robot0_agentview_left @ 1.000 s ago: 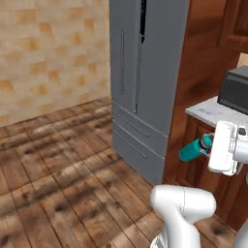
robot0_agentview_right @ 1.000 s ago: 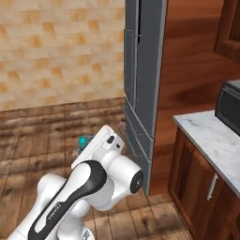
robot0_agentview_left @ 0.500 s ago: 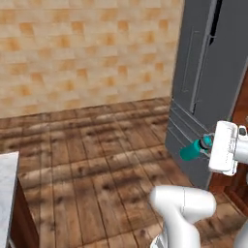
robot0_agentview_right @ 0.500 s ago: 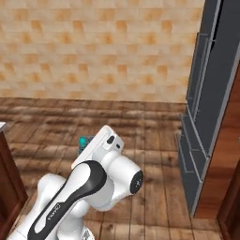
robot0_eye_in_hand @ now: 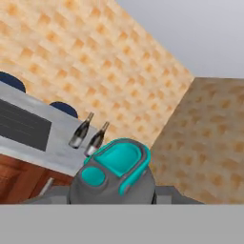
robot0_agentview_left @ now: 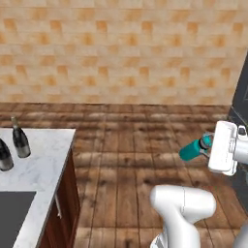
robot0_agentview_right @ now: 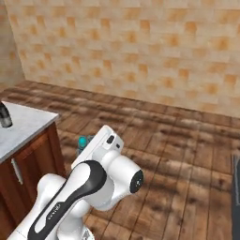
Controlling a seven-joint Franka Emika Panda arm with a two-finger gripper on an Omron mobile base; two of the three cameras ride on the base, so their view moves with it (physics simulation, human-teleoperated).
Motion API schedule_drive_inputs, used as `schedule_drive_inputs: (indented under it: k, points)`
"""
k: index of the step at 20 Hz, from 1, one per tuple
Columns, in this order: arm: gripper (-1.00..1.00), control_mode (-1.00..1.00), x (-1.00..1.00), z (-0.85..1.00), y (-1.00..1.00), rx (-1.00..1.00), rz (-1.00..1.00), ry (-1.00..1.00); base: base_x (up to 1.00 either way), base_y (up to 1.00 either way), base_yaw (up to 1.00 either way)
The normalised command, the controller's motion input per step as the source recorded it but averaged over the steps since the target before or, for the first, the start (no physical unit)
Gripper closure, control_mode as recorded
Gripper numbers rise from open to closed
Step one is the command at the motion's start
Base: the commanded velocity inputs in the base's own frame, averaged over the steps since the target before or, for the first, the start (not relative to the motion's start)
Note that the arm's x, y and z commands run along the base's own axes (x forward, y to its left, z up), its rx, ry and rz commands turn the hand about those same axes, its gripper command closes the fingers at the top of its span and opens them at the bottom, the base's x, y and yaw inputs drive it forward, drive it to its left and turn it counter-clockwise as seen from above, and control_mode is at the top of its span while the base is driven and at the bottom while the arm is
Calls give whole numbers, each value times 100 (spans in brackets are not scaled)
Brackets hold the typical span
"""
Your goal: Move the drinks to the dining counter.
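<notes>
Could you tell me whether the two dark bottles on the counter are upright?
Upright: both dark bottles stand on the counter, necks up.

The teal bottle (robot0_agentview_left: 192, 150) looks smooth plastic. Beside it, the counter (robot0_agentview_left: 41, 164) has a glossy marble top over dark wood; its two bottles (robot0_agentview_left: 20, 139) are dark glass.

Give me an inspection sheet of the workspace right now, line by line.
Surface: white-grey marble dining counter with an inset black panel.
Job's things: two dark glass bottles upright on the counter; teal bottle carried above the wooden floor.
Clutter: nothing seen.
Grippers: gripper shut on the teal bottle.
Cables: nothing seen.
Surroundings: tan tiled wall; two dark blue stools behind the counter.
</notes>
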Motion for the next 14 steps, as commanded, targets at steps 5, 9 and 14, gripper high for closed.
schedule_drive_inputs:
  k: [5, 9, 14]
  points:
    - [100, 100, 0, 0, 0, 0, 0, 0, 0, 26, 48]
    - [100, 100, 0, 0, 0, 0, 0, 0, 0, 26, 45]
    - [100, 100, 0, 0, 0, 0, 0, 0, 8, 25, 45]
